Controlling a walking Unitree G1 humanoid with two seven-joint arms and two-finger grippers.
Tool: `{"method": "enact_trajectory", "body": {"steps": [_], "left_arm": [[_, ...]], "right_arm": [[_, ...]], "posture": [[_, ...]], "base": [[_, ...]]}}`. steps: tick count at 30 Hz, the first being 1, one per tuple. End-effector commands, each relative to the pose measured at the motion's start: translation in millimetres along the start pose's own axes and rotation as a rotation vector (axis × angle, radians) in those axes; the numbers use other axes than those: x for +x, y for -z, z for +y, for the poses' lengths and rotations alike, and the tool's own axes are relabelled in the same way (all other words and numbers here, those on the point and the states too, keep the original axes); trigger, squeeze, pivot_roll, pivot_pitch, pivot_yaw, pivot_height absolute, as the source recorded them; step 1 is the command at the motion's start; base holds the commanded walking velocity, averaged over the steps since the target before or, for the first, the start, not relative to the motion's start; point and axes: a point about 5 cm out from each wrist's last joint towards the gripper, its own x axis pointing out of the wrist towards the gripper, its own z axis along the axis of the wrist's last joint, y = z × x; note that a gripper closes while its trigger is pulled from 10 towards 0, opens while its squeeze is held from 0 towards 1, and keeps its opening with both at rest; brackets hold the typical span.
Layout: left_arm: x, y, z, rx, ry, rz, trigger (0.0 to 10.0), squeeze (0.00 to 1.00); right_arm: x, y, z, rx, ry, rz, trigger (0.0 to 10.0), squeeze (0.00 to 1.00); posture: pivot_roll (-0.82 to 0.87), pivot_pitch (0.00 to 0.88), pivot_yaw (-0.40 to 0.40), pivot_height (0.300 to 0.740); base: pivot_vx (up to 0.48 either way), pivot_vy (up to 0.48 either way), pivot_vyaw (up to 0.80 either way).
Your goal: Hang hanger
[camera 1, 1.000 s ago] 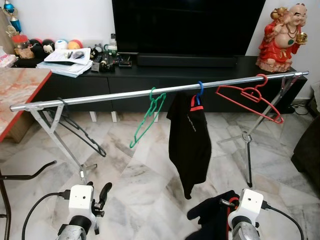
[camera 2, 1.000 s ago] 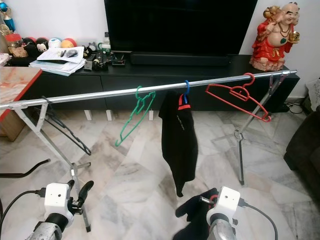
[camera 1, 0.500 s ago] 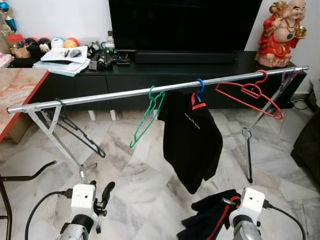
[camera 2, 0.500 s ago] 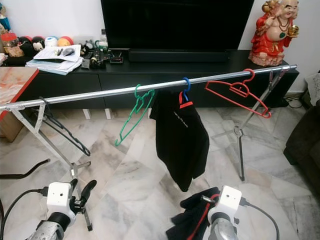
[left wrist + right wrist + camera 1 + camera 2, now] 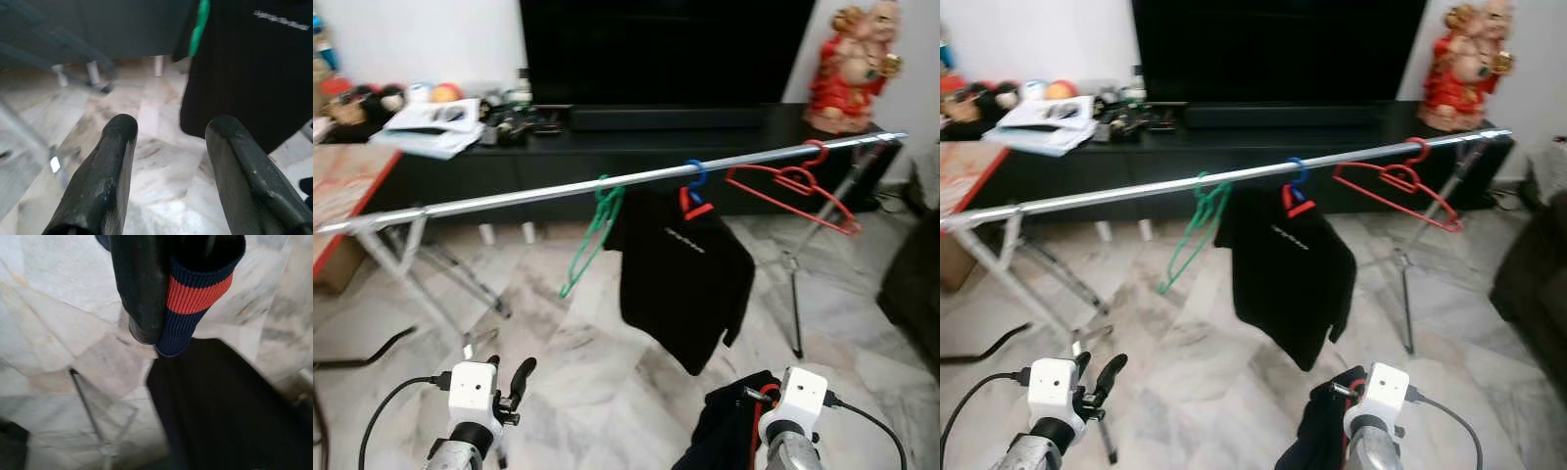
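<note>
While the left gripper [image 5: 168, 161] hangs low over veined marble floor [image 5: 578, 362] with its rounded black fingers [image 5: 102, 176] parted and bare, the right gripper [image 5: 749, 416] clamps a dark garment with a ribbed navy-and-red cuff [image 5: 195, 298]. Beyond, a slim metal rail [image 5: 509, 197] carries a green hanger [image 5: 592, 235], a blue hanger [image 5: 695, 176] bearing a black shirt [image 5: 680, 279], and a red hanger [image 5: 798, 186]

Marble floor [image 5: 558, 343], black TV cabinet [image 5: 607, 157] under a dark TV [image 5: 656, 49] against a white wall [image 5: 421, 39], red figurine [image 5: 847, 69] on top
</note>
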Motion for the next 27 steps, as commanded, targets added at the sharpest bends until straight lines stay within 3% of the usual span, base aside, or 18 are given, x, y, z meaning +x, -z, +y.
{"method": "enact_trajectory", "body": {"steps": [1,20,27], "left_arm": [[2.6,-4.6,-4.6,0.002,0.023,-0.018,10.0,0.00],[8.2,-17.0,-7.0,0.006,0.032,-0.062,10.0,0.00],[10.8,-31.5,-4.2,-0.012,0.023,-0.120,10.0,0.00]], "right_arm": [[0.6,-1.5,-3.9,0.000,0.013,-0.002,10.0,0.00],[0.8,-1.2,-1.3,-0.010,0.002,0.000,10.0,0.00],[-0.8,2.7,-0.3,-0.021,-0.003,0.012,10.0,0.00]], "posture": [[0.02,0.070,-0.008,0.740],[0.02,0.063,-0.008,0.740],[0.03,0.067,-0.010,0.740]], "base": [[0.274,0.000,-0.59],[0.279,0.000,0.00],[0.275,0.000,0.00]]}}
